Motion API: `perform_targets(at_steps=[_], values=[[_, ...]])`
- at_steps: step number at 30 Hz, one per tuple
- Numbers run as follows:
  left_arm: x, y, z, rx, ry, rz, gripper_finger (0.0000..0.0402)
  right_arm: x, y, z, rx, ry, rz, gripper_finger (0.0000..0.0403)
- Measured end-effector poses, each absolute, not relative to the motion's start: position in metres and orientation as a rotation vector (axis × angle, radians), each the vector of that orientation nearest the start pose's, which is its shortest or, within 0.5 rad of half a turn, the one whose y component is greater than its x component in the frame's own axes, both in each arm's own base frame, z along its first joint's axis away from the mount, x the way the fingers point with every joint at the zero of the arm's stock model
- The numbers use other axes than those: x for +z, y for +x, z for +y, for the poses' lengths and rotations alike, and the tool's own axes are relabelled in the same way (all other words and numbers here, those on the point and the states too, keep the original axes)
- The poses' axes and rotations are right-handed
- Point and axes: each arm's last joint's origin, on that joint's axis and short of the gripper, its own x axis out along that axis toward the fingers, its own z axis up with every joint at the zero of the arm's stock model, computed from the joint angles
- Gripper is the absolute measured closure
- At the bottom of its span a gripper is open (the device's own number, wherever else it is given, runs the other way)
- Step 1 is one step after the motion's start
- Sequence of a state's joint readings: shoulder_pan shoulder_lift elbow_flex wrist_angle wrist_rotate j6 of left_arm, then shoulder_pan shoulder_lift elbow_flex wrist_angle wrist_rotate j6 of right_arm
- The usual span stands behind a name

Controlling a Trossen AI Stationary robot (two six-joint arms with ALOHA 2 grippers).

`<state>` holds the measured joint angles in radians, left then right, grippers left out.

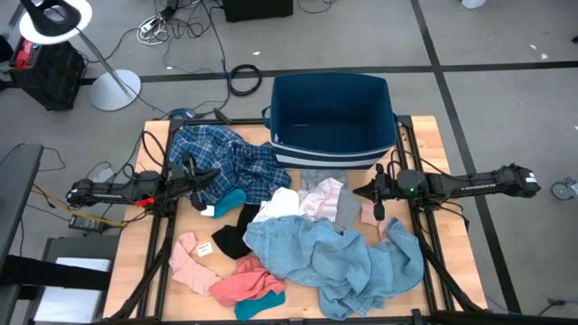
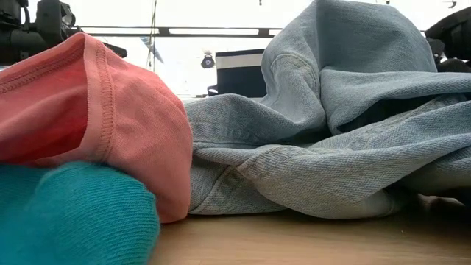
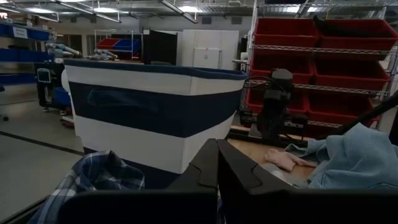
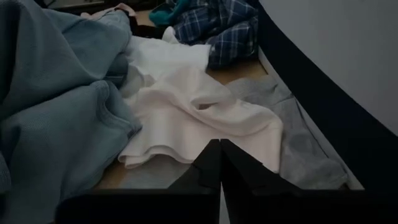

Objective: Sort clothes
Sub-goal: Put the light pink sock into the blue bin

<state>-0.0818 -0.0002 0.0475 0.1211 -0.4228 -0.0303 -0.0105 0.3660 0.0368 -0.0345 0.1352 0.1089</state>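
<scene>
Crowding the table, clothes [image 1: 307, 244] surround both closed, empty pincers: left [image 1: 194, 176], right [image 1: 377, 191].

The high view looks straight down on the whole wooden table [image 1: 144, 271]. The low view sits at tabletop level, seemingly almost against the crumpled light blue garment [image 2: 331, 147], which the overhead view shares.

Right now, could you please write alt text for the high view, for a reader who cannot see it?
A heap of clothes covers a wooden table: a blue plaid shirt, a light blue garment, white, grey, black and pink pieces. An empty dark blue bin stands at the far edge. The left gripper and right gripper hang at either side, fingers shut.
</scene>
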Motion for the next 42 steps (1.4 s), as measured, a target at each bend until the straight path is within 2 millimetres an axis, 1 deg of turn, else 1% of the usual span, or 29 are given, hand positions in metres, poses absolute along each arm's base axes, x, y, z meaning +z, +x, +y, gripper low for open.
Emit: perform_targets(at_steps=[7,11,16,21,24,28,31,36,40,42], values=[[0.191,0.091,0.004,0.338,-0.072,-0.169,0.0396,0.142,0.115,-0.005,-0.165,0.080,0.348,0.0395],[0.191,0.091,0.004,0.338,-0.072,-0.169,0.0396,0.146,0.116,-0.005,-0.165,0.081,0.324,0.0400],[0.191,0.091,0.004,0.337,-0.072,-0.169,0.0396,0.163,0.115,-0.005,-0.176,0.116,0.378,0.0401],[0.191,0.091,0.004,0.337,-0.072,-0.169,0.0396,0.188,0.108,-0.004,-0.206,0.185,0.484,0.0401],[0.191,0.091,0.004,0.337,-0.072,-0.169,0.0396,0.196,0.109,-0.002,-0.202,0.227,0.447,0.0401],[0.191,0.091,0.004,0.338,-0.072,-0.169,0.0396,0.212,0.111,0.000,-0.231,0.359,0.436,0.0401],[0.191,0.091,0.004,0.338,-0.072,-0.169,0.0396,0.226,0.110,0.001,-0.254,0.393,0.507,0.0401],[0.191,0.091,0.004,0.338,-0.072,-0.169,0.0396,0.247,0.110,0.004,-0.345,0.427,0.696,0.0402],[0.191,0.091,0.004,0.338,-0.072,-0.169,0.0396,0.255,0.113,0.008,-0.417,0.458,0.883,0.0402],[0.191,0.091,0.004,0.338,-0.072,-0.169,0.0396,0.256,0.115,0.010,-0.453,0.470,0.975,0.0402]])
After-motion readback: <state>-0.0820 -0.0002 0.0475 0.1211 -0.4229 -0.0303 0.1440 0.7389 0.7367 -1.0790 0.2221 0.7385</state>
